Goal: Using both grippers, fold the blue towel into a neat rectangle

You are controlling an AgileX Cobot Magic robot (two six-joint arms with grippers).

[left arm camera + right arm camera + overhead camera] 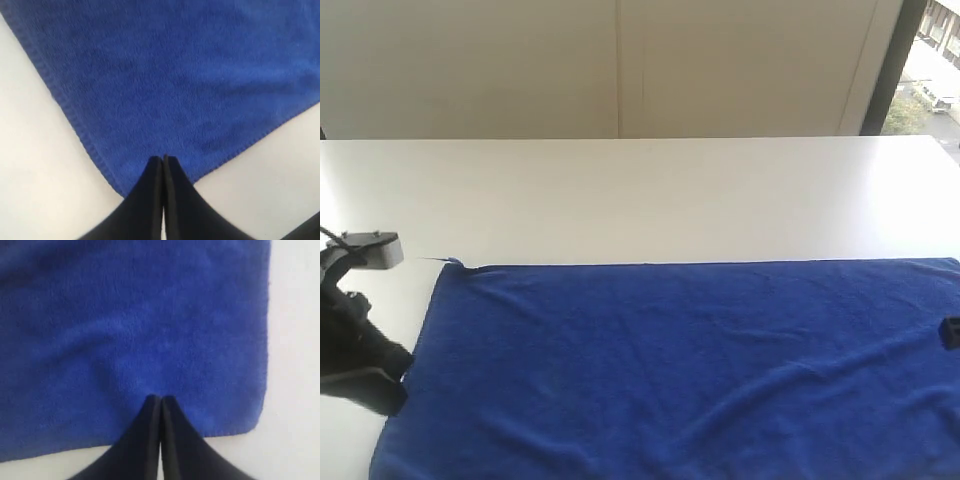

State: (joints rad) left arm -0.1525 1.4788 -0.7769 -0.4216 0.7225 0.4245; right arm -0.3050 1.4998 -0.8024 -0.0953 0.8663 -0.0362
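A blue towel (690,370) lies spread flat on a white table (620,190), filling the lower half of the frame, its long side running left to right. The left gripper (163,160) sits over a corner at its left end, and the right gripper (161,400) over one at its right end, the left gripper closer. Both pairs of jaws are pressed together; I cannot tell whether they pinch cloth. The plush surface ripples softly.

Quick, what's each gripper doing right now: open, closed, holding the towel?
Left gripper: closed, tips at a corner of the blue towel; pinching cloth or not, cannot tell.
Right gripper: closed, tips near the towel's edge; same doubt.
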